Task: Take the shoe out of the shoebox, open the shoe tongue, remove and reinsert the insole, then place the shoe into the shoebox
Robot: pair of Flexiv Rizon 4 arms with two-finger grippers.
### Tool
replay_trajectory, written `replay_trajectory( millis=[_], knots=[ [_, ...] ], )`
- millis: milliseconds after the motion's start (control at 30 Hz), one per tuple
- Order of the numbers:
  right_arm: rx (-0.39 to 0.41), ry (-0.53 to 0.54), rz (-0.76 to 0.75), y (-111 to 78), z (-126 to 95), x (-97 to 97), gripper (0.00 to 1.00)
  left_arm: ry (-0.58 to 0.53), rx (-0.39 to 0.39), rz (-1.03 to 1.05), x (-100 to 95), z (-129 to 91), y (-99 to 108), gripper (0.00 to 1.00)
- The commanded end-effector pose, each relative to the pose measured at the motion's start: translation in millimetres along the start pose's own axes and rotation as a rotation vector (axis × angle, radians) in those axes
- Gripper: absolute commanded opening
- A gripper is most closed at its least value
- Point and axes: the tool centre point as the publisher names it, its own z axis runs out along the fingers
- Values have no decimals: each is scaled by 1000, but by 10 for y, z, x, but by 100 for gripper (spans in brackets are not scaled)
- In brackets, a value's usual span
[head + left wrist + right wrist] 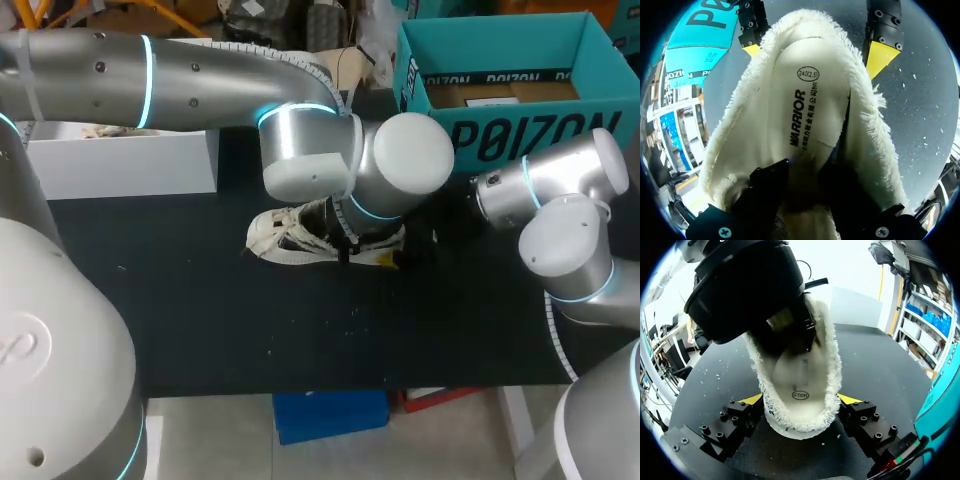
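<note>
While left claw [801,187] hides inside shoe [790,95], state unreadable, right claw [800,400] seemingly clamps heel [801,426].

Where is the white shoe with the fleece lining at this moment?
In the head view the white fleece-lined shoe lies near the middle of the black table, beneath the left arm, with the teal cardboard shoebox behind it to the right.
</note>
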Motion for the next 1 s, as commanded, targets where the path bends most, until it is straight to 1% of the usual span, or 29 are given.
replay_trajectory(
  millis=[33,200,367,433,500,533,567,733,933,1000],
  knots=[
    [2,0,2,-20,3,-12,0,-76,89,-13,-54,129,124,38],
    [2,0,2,-20,3,-12,0,-116,121,-18,-126,70,82,37],
    [2,0,2,-20,3,-12,0,-114,138,-15,-139,106,-1,38],
    [2,0,2,-20,3,-12,0,-105,147,4,-128,109,-42,34],
    [2,0,2,-20,3,-12,0,-102,143,18,-116,117,-81,21],
    [2,0,2,-20,3,-12,0,-94,146,28,-112,120,-93,13],
    [2,0,2,-20,3,-12,0,-91,145,30,-107,127,-109,1],
    [2,0,2,-20,3,-12,0,-53,136,86,-86,139,-165,0],
    [2,0,2,-20,3,-12,0,5,158,128,-52,-32,-118,0],
    [2,0,2,-20,3,-12,0,38,190,127,-51,-104,-72,0]
  ],
)
